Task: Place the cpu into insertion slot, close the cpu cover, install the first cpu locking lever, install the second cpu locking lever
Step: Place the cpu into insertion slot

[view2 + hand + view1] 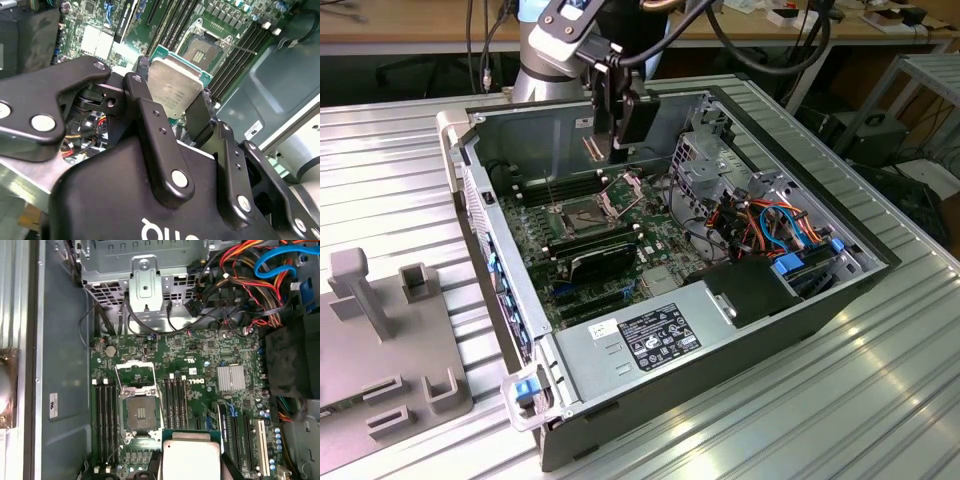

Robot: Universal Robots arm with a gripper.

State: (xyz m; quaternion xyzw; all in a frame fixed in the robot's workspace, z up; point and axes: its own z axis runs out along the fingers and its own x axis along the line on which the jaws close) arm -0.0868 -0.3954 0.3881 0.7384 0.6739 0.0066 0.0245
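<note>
Two black fingers (145,100) of the arm's gripper (175,80) are clamping opposite edges of the cpu (172,95), a small flat square chip with a dull silver-grey metal face on a green backing. The second wrist view is giving this grip close up, with the chip lying flat between the fingertips.

The first wrist view is looking past the held cpu (192,457) and laying out the green circuit board (200,355) beneath the gripper. There the insertion slot (140,412), a square dark socket with a metal rim, is sitting just beyond the chip and to one side, apart from it, with its contact field lying uncovered. The cpu cover (134,365), a thin silvery metal frame with a cut-out centre, is standing swung open on the socket's far side from the gripper. Long black memory sticks (102,415) are flanking the socket, and red, orange and blue cables (260,270) are bunching farther off.

The exterior view is adding height: the gripper (612,150) is hanging above the board inside an open grey metal computer case (540,125) lying on a ribbed metal table (820,420). The socket (582,213) is lying below the fingertips, slightly toward the exterior view's left.
</note>
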